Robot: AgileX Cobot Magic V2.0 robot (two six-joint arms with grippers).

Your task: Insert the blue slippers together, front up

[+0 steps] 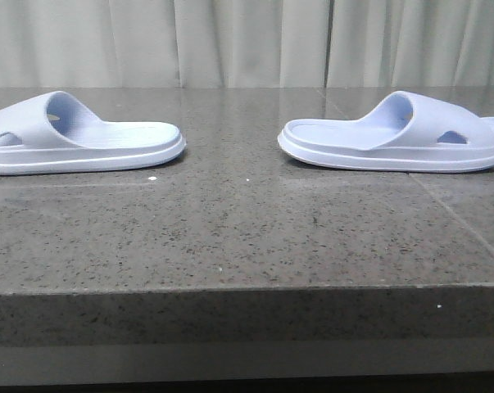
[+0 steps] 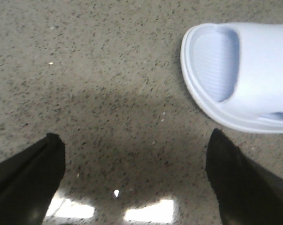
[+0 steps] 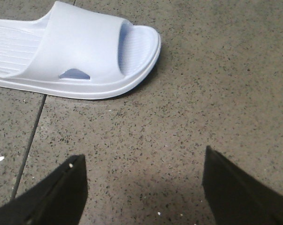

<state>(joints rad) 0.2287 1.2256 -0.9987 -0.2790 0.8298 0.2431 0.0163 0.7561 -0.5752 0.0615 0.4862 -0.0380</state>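
- Front view, count: two blue slippers, the left slipper [image 1: 79, 135] and the right slipper [image 1: 398, 135], both sole-down on the speckled grey desk [image 1: 247, 237], heels facing each other, well apart with bare stone between them.
- Arms in front view: neither claw shows in this view.
- Left claw [image 2: 134, 180]: seen from its wrist camera, two dark fingers [image 2: 26, 183] spread wide, nothing between them, only bare desk [image 2: 85, 70] beneath.
- Left slipper [image 2: 244, 70] relative to the left claw: beyond and to the side of one fingertip, near but not touching; toe opening and ribbed footbed visible.
- Right claw [image 3: 141, 187]: fingers [image 3: 57, 197] likewise spread wide, holding nothing, above bare desk [image 3: 216, 84].
- Right slipper [image 3: 71, 56] relative to the right claw: ahead of it and off to one side, apart from both fingers; strap with one oval side hole facing the camera.
- Edges and room: desk front edge runs well forward of both slippers; a seam [image 3: 31, 136] in the stone passes under the right slipper; the right slipper's toe runs to the frame edge in front view.
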